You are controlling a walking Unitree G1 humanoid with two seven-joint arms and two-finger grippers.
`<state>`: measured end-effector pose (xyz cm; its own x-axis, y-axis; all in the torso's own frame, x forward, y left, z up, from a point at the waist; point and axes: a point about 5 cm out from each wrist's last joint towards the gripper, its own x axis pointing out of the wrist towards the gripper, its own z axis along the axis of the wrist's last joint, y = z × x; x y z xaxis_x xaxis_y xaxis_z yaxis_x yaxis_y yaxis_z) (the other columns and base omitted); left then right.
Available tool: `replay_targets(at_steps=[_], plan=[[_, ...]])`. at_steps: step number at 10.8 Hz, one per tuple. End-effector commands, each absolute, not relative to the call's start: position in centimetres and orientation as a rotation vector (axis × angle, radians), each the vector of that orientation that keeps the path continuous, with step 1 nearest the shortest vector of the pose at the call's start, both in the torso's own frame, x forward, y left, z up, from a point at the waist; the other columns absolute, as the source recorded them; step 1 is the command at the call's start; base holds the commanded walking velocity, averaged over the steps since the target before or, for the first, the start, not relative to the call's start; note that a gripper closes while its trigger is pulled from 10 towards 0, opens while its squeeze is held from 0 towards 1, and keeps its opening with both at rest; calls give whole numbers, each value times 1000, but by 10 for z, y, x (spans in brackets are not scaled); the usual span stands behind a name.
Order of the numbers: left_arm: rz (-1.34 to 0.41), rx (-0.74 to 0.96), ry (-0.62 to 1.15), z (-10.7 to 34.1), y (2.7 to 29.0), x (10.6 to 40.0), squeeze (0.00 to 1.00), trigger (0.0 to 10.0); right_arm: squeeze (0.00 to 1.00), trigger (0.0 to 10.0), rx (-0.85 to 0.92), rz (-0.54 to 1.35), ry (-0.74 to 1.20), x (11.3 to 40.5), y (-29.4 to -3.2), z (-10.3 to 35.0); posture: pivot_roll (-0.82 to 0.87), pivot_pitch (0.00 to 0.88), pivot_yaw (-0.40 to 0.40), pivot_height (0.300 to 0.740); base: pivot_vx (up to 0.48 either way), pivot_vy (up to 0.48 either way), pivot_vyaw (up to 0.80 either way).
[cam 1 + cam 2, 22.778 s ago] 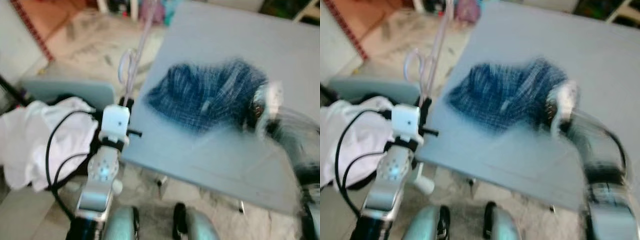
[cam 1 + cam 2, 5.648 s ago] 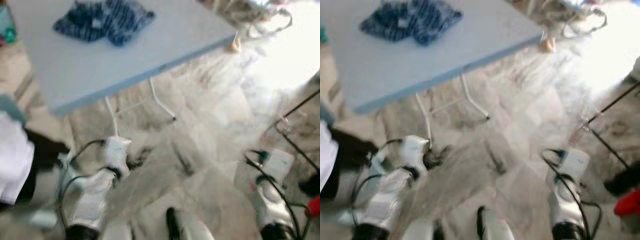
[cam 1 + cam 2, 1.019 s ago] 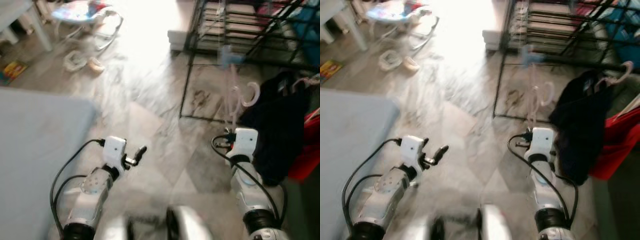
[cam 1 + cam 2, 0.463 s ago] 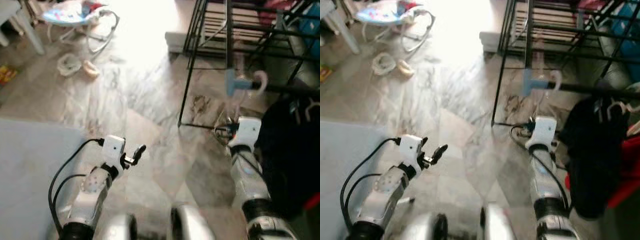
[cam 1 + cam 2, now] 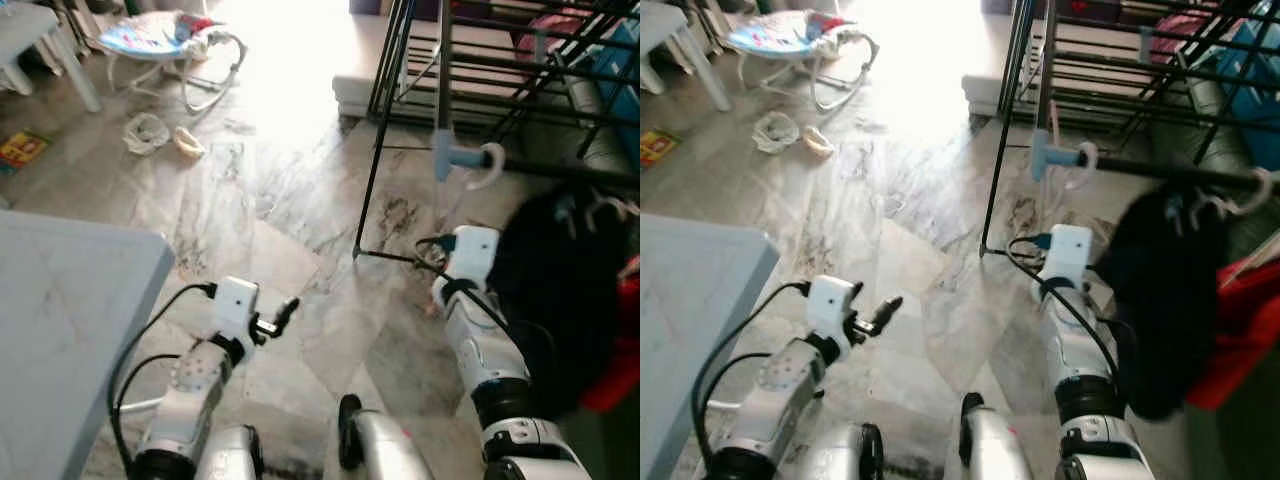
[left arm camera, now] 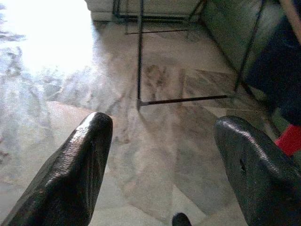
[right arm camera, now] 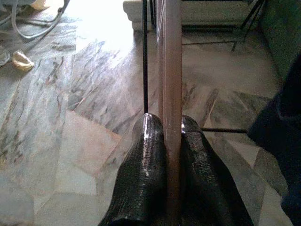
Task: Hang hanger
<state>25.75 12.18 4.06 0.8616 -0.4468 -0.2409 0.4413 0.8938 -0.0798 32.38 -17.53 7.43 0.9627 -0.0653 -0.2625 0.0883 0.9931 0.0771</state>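
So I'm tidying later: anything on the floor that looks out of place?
Yes: a crumpled pale item and a small tan object lie loose on the marble floor near the baby bouncer, and a colourful book lies beside the white table leg.

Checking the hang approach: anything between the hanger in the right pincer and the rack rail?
Nothing visible blocks it. The right pincer is shut on the hanger, whose hook sits up at the black rail of the drying rack. Dark clothing hangs further along that rail, beside the approach, not across it.
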Motion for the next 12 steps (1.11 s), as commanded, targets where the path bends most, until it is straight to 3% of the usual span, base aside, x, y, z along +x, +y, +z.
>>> replay_targets(at_steps=[1,5,6,8,10,12], plan=[[-470,-16,266,40,120,256,0,10000,0,10000,99,-70,292,322,-175,73,1,194,-34,740,0,0,0],[-477,-7,283,37,119,255,0,10000,0,10000,129,-171,469,305,-192,47,-8,195,-31,740,0,0,0],[-479,-2,287,37,119,255,0,10000,1000,10000,121,-184,471,304,-195,46,-8,195,-31,740,0,0,0],[-480,3,288,37,120,255,0,10000,1000,10000,144,-193,459,302,-195,47,-5,193,-31,740,0,0,0],[-491,16,302,35,119,252,0,10000,1000,10000,170,-117,266,302,-188,66,1,192,-30,740,0,0,0],[-492,21,306,34,120,251,0,10000,1000,10000,129,-97,197,297,-189,73,2,195,-31,740,0,0,0]])
